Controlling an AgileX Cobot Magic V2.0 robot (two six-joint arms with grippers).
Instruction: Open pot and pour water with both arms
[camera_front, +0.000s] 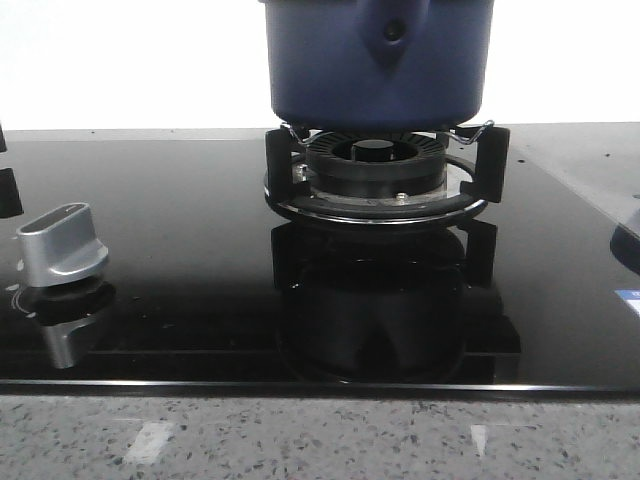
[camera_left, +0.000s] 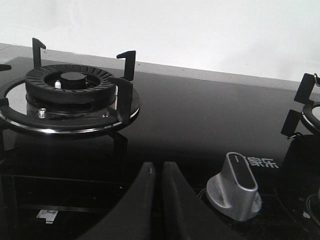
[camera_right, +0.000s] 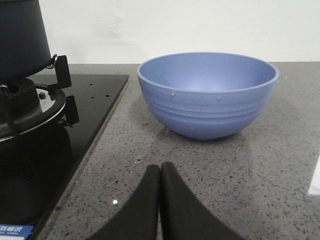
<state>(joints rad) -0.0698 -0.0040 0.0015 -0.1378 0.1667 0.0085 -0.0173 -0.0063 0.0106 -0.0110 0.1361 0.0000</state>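
The dark-blue pot (camera_front: 377, 62) stands on the black ringed burner (camera_front: 376, 165) at the back centre of the glass hob; its top and lid are cut off by the frame. Its side also shows in the right wrist view (camera_right: 22, 37). My left gripper (camera_left: 159, 170) is shut and empty, low over the hob beside a silver knob (camera_left: 234, 186). My right gripper (camera_right: 160, 171) is shut and empty over the grey counter, short of an empty blue bowl (camera_right: 208, 93).
A second, bare burner (camera_left: 70, 92) shows in the left wrist view. The silver knob (camera_front: 62, 243) sits at the hob's left. The speckled counter (camera_front: 320, 438) runs along the front and to the right of the hob.
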